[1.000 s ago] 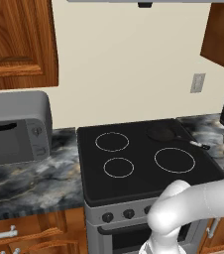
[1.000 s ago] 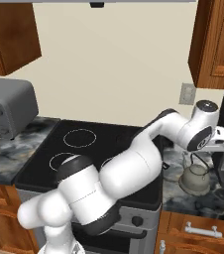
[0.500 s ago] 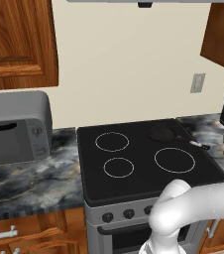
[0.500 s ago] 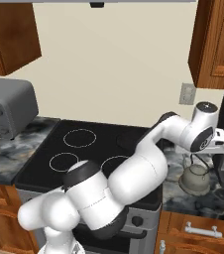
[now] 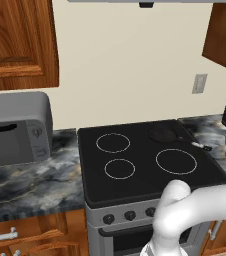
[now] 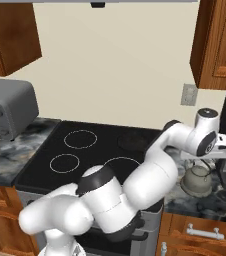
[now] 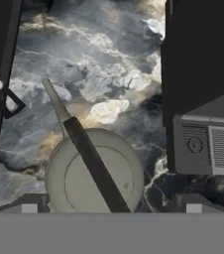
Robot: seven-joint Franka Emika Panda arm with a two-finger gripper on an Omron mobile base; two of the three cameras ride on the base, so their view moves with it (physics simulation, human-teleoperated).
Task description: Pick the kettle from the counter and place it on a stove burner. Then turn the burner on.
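grey microwave (image 5: 15,130), dark pan (image 5: 166,133), wall outlet (image 5: 199,83)

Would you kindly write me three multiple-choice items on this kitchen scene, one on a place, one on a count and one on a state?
1. Where does the kettle stand?
A. on the counter right of the cooktop
B. on the smallest ring
C. on top of the toaster oven

2. How many white rings are drawn on the black cooktop?
A. one
B. three
C. six

3. How is the gripper?
A. shut on the kettle's handle
B. open, above the kettle
C. shut on the pan's handle

Answers: 1 A, the kettle sits on marbled stone beside the stove; 2 B, three rings show, with the dark pan at the back right; 3 B, the hand view looks down on the kettle's handle, ungripped.
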